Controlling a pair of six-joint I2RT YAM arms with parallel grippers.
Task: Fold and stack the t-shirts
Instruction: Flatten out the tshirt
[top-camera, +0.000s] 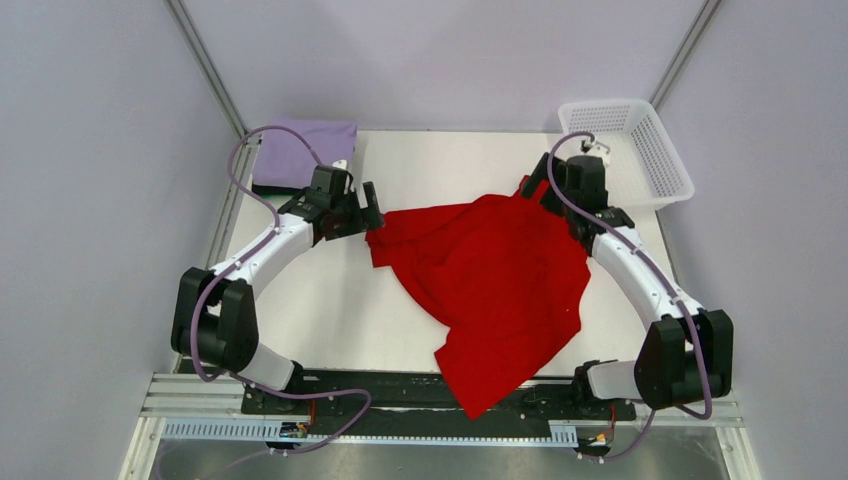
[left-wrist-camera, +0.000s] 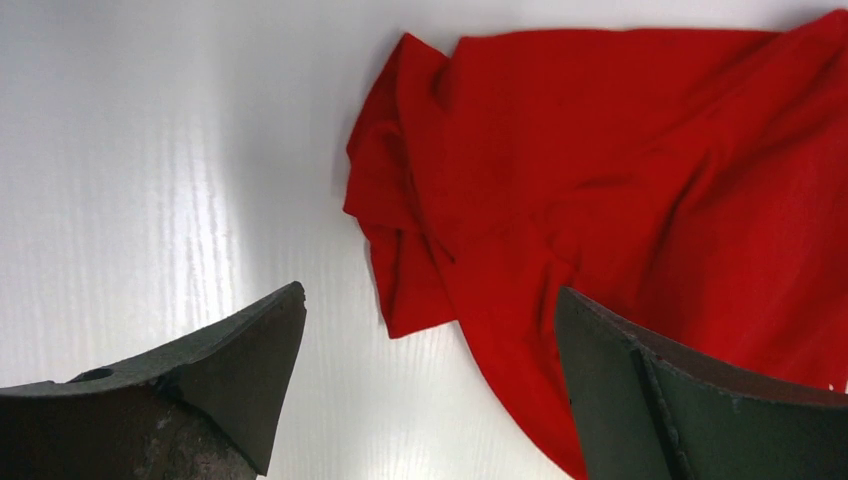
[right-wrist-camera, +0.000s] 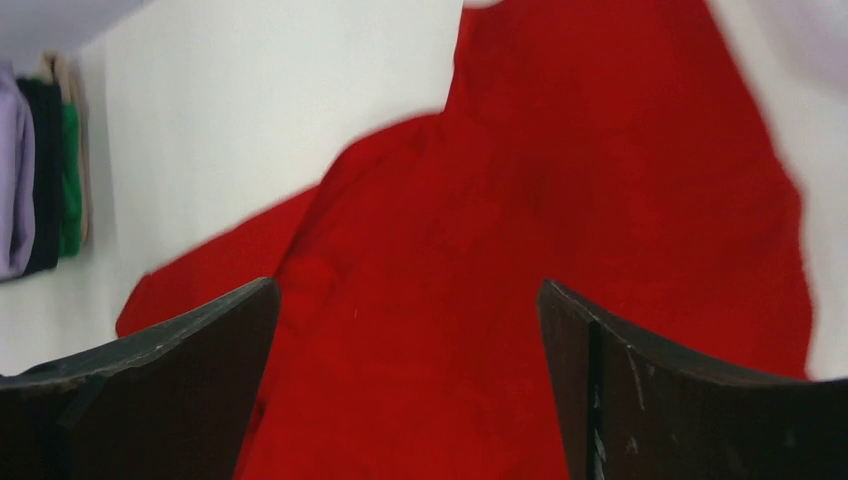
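Though near red t-shirt (top-camera: 490, 270), fingers (left-wrist-camera: 200, 390) wide, empty

I see the loose shirt (top-camera: 490, 285) lying centre on the table (top-camera: 330, 310), folded shirts (top-camera: 300, 150) at eleven o'clock, basket (top-camera: 666, 156) at one o'clock.

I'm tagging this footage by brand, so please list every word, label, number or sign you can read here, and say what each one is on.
There is no readable text in any view.
The crumpled bright red cloth t-shirt shows no print or tag.
The folded lavender cloth t-shirt is plain.
The white plastic mesh basket shows no label.
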